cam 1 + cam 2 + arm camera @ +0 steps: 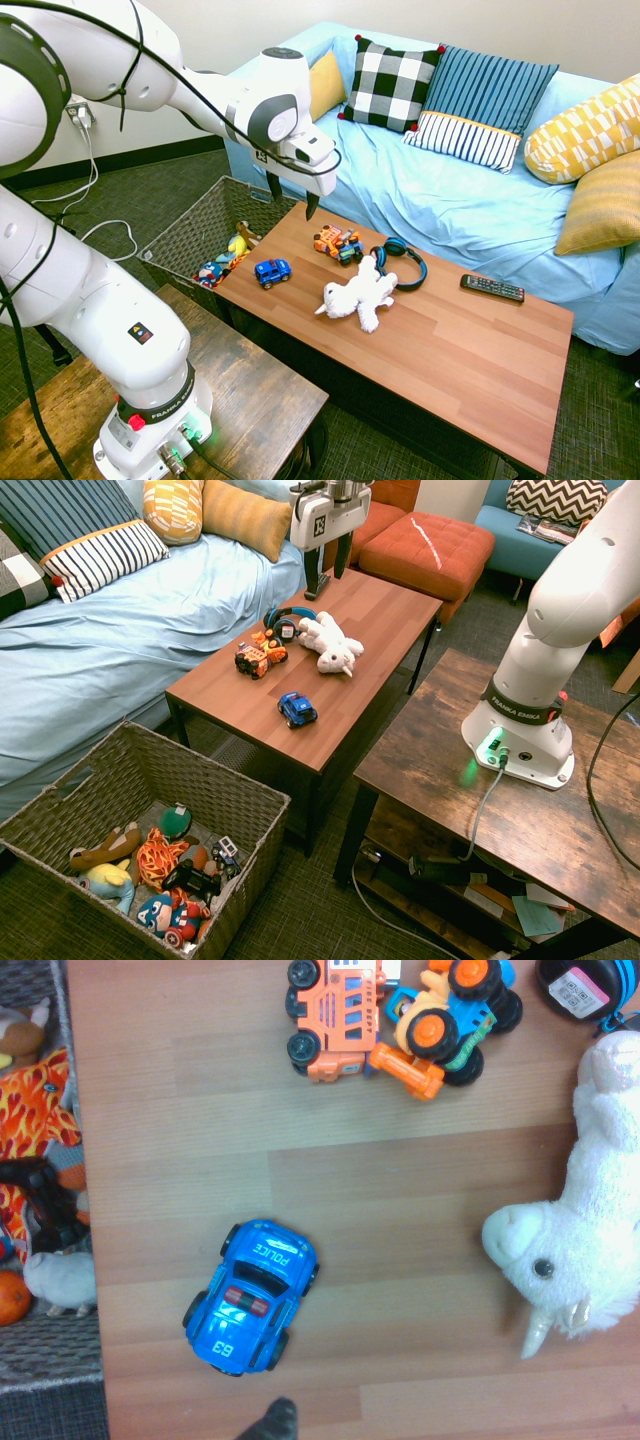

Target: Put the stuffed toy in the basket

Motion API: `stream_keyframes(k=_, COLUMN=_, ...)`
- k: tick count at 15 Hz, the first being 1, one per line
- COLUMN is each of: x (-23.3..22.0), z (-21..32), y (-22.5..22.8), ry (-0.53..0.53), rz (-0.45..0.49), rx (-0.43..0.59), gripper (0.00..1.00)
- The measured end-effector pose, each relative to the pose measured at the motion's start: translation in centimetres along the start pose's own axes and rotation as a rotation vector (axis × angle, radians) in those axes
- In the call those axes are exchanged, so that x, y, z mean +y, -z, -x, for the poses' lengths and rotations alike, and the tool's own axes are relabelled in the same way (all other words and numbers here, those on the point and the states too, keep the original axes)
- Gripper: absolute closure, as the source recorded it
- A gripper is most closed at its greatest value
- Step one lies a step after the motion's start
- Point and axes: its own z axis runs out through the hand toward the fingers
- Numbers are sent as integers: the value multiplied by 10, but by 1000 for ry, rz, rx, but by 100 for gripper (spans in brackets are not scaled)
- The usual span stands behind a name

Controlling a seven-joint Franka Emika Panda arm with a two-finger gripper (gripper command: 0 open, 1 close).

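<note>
We saw a white stuffed toy (355, 294), a blue car (272, 272), orange trucks (337, 242) and a black-and-white checked cushion (392, 83).

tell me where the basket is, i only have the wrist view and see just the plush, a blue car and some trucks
Observer: The basket stands on the floor at the end of the table, lower than the tabletop, with several toys already inside.
Operator: is the hand open
Observer: Yes, the hand is open and empty, hanging above the table, clear of the plush.
Operator: anything beyond the plush
Observer: A remote lies further along the table, on the side away from the basket.
</note>
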Motion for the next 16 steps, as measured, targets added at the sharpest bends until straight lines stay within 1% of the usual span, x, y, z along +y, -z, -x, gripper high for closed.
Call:
stream_keyframes(k=2, x=-1, z=-1, y=0, ry=-2, rz=-2, rx=0, gripper=0)
stream_keyframes(k=4, x=-1, z=-16, y=3, ry=-45, rz=-29, rx=19, gripper=0)
stream_keyframes(k=6, x=7, z=-55, y=4, ry=-135, rz=-61, rx=41, gripper=0)
stream_keyframes(k=8, x=21, z=-103, y=-9, ry=-224, rz=-71, rx=48, gripper=0)
stream_keyframes(k=10, x=30, z=-143, y=-35, ry=-296, rz=-72, rx=46, gripper=0)
stream_keyframes(k=12, x=33, z=-166, y=-71, ry=-362, rz=-57, rx=33, gripper=0)
stream_keyframes(k=16, x=33, z=-175, y=-148, ry=-451, rz=11, rx=-9, gripper=0)
